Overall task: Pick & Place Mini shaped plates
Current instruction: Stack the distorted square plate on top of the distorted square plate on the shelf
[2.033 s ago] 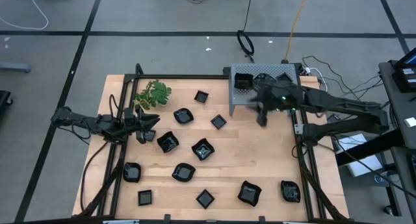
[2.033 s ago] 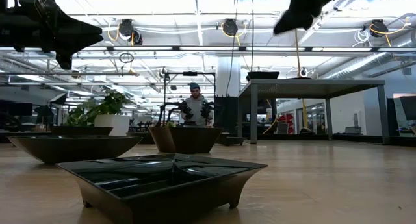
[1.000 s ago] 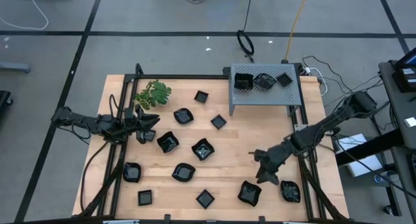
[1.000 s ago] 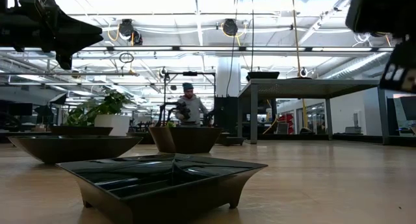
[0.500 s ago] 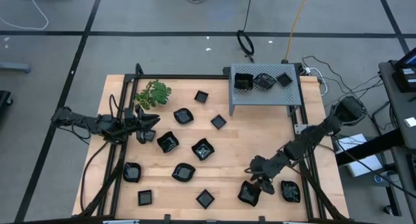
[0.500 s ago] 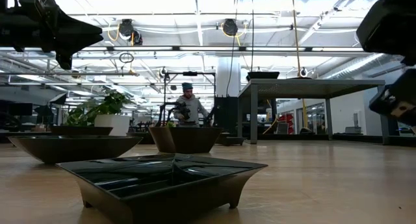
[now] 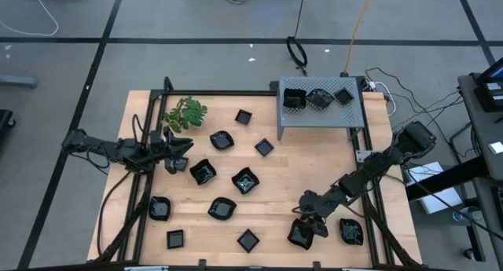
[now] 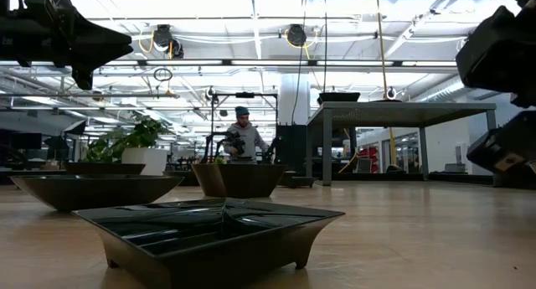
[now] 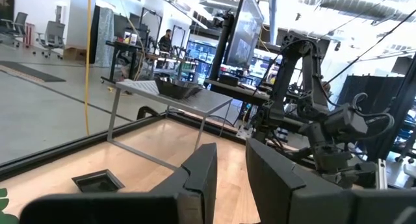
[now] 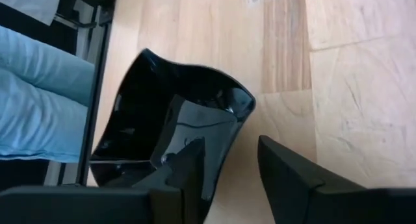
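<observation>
Several mini shaped plates, glossy and black, lie spread on the wooden table [image 7: 330,169]; three more sit on the grey perforated box [image 7: 318,98]. My right gripper [image 7: 308,222] hangs open low over a wavy-edged plate [image 7: 299,235] near the table's near edge. In the right wrist view one finger [image 10: 187,164] is over that plate's hollow [image 10: 162,126] and the other finger [image 10: 286,172] is outside it, over bare wood. My left gripper [image 7: 179,156] waits open and empty above the table's left side. My right gripper stands astride the wavy plate's rim [image 10: 229,136], slanting down from the table's right side, one finger inside and one outside. I cannot tell whether either finger touches the plate. The plate rests flat on the table.
A second plate [image 7: 351,231] lies just to the right of the wavy one, a square plate [image 7: 248,240] to its left. A green leafy sprig [image 7: 185,114] lies at the far left. Black frame rails [image 7: 368,200] run along the table's sides. A person stands in the room beyond [image 8: 241,134].
My right gripper has gone down and toward the table's near edge, onto the wavy plate, rolling as it went. No plate has moved.
</observation>
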You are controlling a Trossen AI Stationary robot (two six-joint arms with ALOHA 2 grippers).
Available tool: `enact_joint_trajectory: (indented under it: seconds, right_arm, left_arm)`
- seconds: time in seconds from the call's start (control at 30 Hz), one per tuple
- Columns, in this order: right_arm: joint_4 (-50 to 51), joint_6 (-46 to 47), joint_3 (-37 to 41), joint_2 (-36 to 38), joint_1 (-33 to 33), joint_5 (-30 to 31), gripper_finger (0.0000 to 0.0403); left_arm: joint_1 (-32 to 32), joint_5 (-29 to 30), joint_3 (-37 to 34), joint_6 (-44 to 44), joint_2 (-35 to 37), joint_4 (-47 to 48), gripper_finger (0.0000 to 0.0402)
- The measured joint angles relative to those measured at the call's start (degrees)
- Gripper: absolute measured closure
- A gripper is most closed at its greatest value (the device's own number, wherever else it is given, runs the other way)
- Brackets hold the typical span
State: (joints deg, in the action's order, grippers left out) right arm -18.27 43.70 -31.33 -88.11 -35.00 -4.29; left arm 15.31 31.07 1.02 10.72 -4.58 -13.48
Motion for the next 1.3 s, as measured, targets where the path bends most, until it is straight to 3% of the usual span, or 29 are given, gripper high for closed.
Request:
enact_joint_trajectory:
  seconds: [0.3, 0.53, 0.67, 0.9, 1.1, 1.3]
  right_arm:
    - [-0.8, 4.2, 0.0, 0.1, 0.0, -0.2, 0.0391]
    - [-0.8, 6.7, 0.0, 3.4, 0.9, -0.2, 0.0401]
    - [-1.2, 6.2, 0.0, 9.6, 3.3, 4.0, 0.0402]
    - [-0.6, 1.7, -0.9, 22.2, 12.9, 16.3, 0.0402]
    - [0.9, -11.5, -7.7, 26.5, 23.7, 16.1, 0.0403]
    - [0.9, -26.3, -15.8, 27.8, 34.3, 11.7, 0.0403]
  left_arm:
    - [0.0, 0.0, 0.0, 0.0, 0.0, 0.0, 0.0316]
    - [0.0, 0.0, 0.0, 0.0, 0.0, 0.0, 0.0316]
    - [0.0, 0.0, 0.0, 0.0, 0.0, 0.0, 0.0316]
    - [0.0, 0.0, 0.0, 0.0, 0.0, 0.0, 0.0316]
    - [0.0, 0.0, 0.0, 0.0, 0.0, 0.0, 0.0316]
    - [0.0, 0.0, 0.0, 0.0, 0.0, 0.0, 0.0316]
